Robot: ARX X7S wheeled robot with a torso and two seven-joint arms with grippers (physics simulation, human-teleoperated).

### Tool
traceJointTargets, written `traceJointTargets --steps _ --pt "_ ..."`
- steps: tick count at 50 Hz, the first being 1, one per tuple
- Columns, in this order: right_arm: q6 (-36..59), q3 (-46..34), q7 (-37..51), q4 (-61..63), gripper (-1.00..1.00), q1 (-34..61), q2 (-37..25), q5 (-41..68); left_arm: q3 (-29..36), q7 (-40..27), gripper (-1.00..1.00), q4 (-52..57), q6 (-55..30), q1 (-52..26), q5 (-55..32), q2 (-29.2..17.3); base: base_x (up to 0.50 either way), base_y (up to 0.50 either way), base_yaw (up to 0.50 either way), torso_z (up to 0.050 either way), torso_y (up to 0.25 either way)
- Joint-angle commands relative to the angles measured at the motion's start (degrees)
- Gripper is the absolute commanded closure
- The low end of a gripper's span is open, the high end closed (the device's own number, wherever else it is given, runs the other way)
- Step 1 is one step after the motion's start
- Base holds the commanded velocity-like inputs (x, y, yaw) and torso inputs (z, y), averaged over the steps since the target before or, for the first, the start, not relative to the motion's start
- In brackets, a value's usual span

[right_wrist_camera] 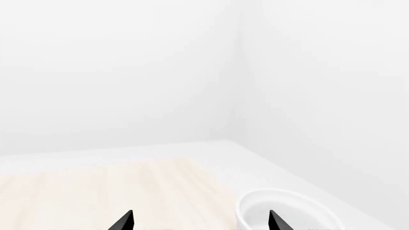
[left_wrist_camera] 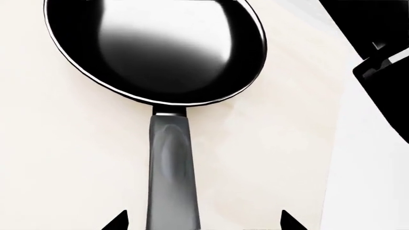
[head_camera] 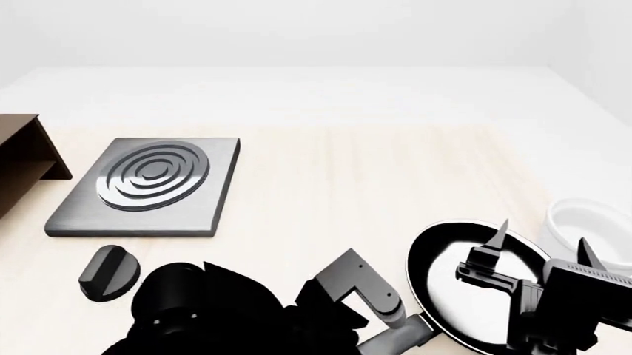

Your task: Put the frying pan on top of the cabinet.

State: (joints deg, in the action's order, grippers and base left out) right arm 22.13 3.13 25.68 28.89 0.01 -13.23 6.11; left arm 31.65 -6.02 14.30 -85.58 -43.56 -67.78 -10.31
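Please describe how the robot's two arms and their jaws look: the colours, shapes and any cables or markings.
Both arms are glossy black with blocky, angular links. The left arm has a rounded black joint and a grey bracket-shaped link. The left gripper and right gripper each end in two thin, pointed black jaws, like triangular blades. The right gripper's body shows fine ribbing. No cables, markings or sleeves are visible.

A grey square stove plate [head_camera: 148, 188] with concentric rings lies flat on the pale wooden table [head_camera: 395, 177]. A small black knob [head_camera: 106, 272] sits near its front corner. A white bowl [head_camera: 582, 225] stands at the table's right edge.
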Motion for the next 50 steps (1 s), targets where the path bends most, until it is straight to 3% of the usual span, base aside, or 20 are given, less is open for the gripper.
traceJointTargets --steps 1,27,28,45,50 --pt "-0.8 -0.7 0.2 -1.0 -1.00 0.0 0.0 0.0 3.8 -1.0 -1.00 -4.1 1.6 -1.0 1.3 0.5 0.00 0.00 0.00 0.000 0.000" --pt "-2.3 -1.8 0.3 -1.7 -1.00 -0.6 -0.1 0.8 19.6 13.6 -1.00 -22.1 14.9 -5.7 14.6 1.5 0.00 0.00 0.00 0.000 0.000" --pt "-2.5 -1.9 0.2 -1.9 -1.00 -0.6 -0.2 0.8 19.3 12.6 1.00 -22.6 15.5 -5.4 15.2 1.7 0.00 0.00 0.00 0.000 0.000" --pt "-3.0 -2.4 0.4 -2.1 -1.00 -0.5 -0.4 1.4 19.9 12.0 1.00 -21.2 15.5 -5.7 14.7 0.6 0.00 0.00 0.00 0.000 0.000" --pt "-2.9 -2.2 0.5 -1.4 -1.00 -0.8 -0.6 1.7 15.8 6.0 1.00 -17.9 13.8 -5.3 13.5 -0.9 0.00 0.00 0.00 0.000 0.000"
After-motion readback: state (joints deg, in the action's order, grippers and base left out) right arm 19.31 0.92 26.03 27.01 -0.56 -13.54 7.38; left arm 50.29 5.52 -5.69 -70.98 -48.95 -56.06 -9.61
